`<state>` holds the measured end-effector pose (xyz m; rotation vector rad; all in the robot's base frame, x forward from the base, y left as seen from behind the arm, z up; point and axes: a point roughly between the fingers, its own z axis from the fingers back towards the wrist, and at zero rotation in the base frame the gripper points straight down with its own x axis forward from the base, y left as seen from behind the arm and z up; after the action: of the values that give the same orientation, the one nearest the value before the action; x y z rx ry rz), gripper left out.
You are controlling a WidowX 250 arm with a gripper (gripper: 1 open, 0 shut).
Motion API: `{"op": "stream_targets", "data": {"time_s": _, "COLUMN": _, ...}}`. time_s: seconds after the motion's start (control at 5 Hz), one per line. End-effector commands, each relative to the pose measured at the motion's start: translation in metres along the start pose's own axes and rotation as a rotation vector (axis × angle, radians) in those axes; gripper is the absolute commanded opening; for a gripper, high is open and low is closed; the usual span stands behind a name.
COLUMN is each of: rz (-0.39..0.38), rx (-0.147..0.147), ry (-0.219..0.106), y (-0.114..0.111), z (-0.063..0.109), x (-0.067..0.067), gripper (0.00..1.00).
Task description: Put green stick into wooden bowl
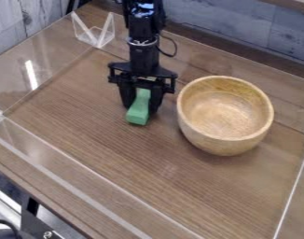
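Note:
The green stick [141, 108] is a small bright-green block resting low on the wooden tabletop, left of the wooden bowl [226, 113]. My gripper [142, 96] points straight down over it, and its two black fingers are shut on the stick's upper end. The bowl is round, light tan and empty, standing upright a short gap to the right of the gripper. The stick's top is hidden between the fingers.
Clear acrylic walls [30, 75] enclose the table on all sides. A clear plastic bracket [92, 33] stands at the back left behind the arm [142, 28]. Bare wood [130, 177] spreads in front of the stick and bowl.

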<state>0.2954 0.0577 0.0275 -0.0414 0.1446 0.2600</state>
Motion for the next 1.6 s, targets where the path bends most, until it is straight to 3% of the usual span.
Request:
{"op": "stream_targets", "data": {"time_s": 0.0, "rz": 0.01, "rx": -0.008, "ry": -0.097, "y": 0.001, "z": 0.032, "x": 0.009, "gripper": 0.0}}
{"op": "stream_targets", "data": {"time_s": 1.4, "rz": 0.024, "rx": -0.019, "ry": -0.093, "y": 0.0, "z": 0.044, "x": 0.009, "gripper": 0.0}}
